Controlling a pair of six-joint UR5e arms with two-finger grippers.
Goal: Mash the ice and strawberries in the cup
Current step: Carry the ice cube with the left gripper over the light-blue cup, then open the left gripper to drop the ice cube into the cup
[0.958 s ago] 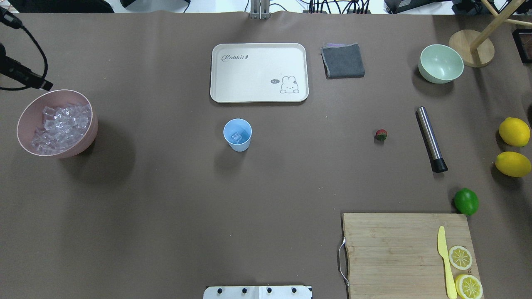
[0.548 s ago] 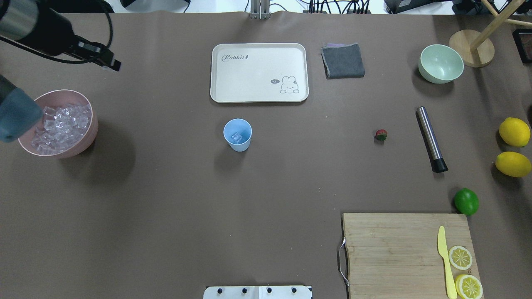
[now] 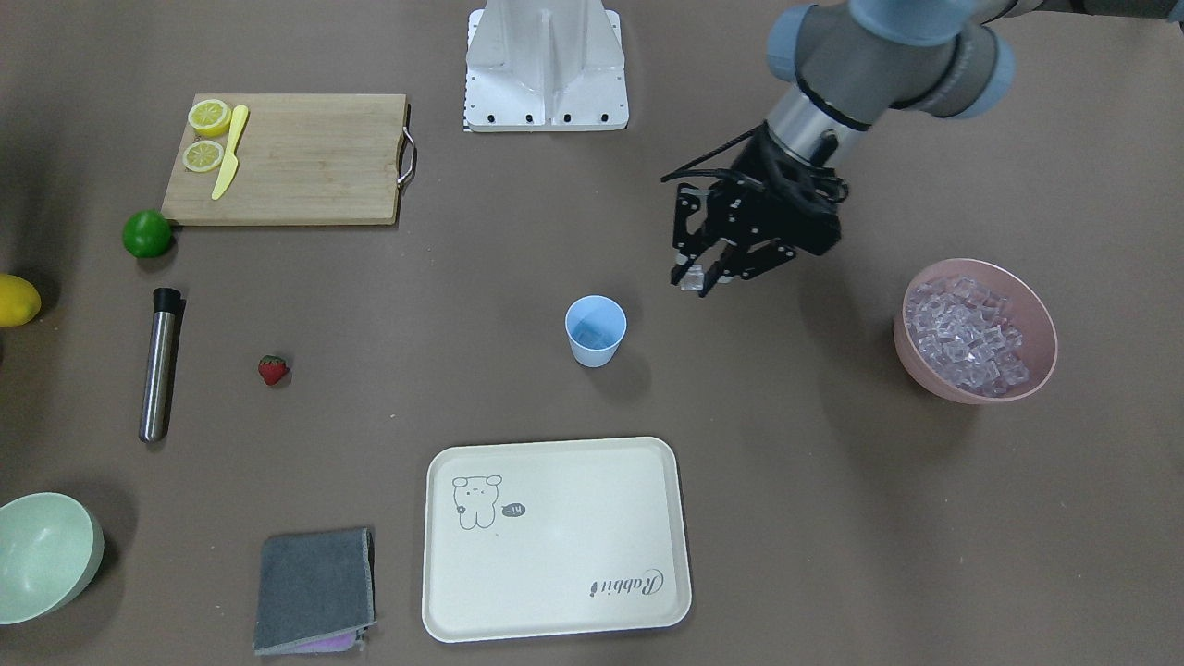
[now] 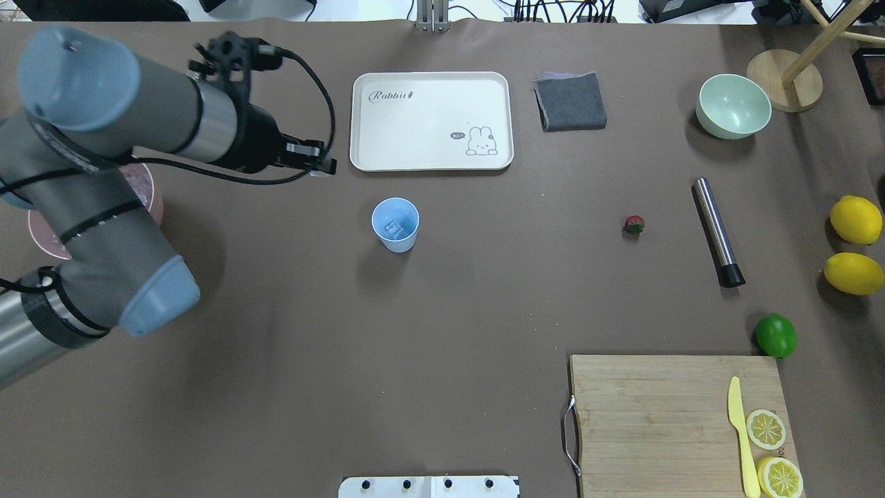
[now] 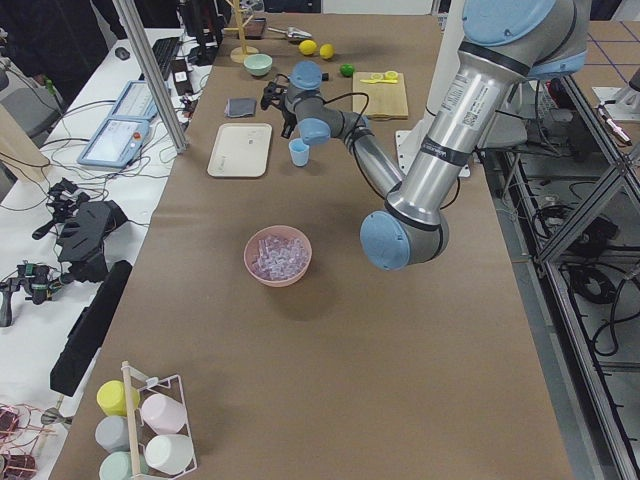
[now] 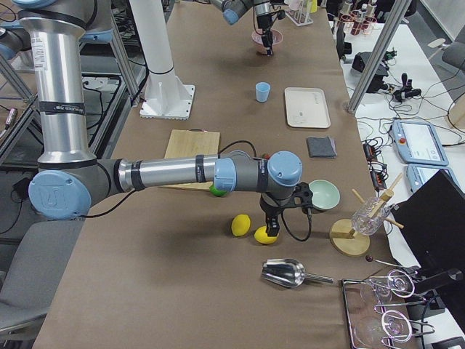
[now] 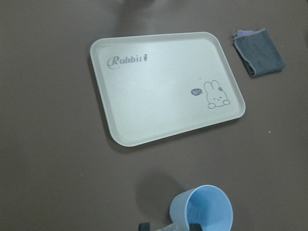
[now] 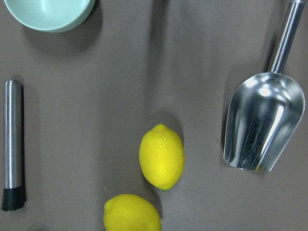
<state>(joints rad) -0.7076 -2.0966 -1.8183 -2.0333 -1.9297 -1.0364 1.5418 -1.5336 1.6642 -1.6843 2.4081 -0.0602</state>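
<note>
The light-blue cup (image 4: 395,225) stands upright mid-table with one ice cube (image 4: 394,227) at its bottom. My left gripper (image 3: 694,282) hangs above the table just beside the cup (image 3: 596,331), toward the pink bowl's side, shut on a clear ice cube (image 3: 689,279). In the left wrist view the cup (image 7: 204,211) sits at the bottom edge, right by the fingertips (image 7: 144,226). More ice (image 3: 967,333) fills the pink bowl (image 3: 925,370). The strawberry (image 4: 634,224) lies alone on the table. My right gripper (image 6: 269,227) hovers over two lemons; it is open.
A cream tray (image 4: 432,121) and a grey cloth (image 4: 570,101) lie beyond the cup. A steel muddler (image 4: 717,230), a lime (image 4: 775,335), lemons (image 4: 856,220), a pale green bowl (image 4: 733,106) and a cutting board (image 4: 681,422) fill the right side. A metal scoop (image 8: 262,125) lies near the lemons.
My left arm has swung in from the left edge, past the pink bowl, to just beside the cup. Nothing on the table has shifted.
</note>
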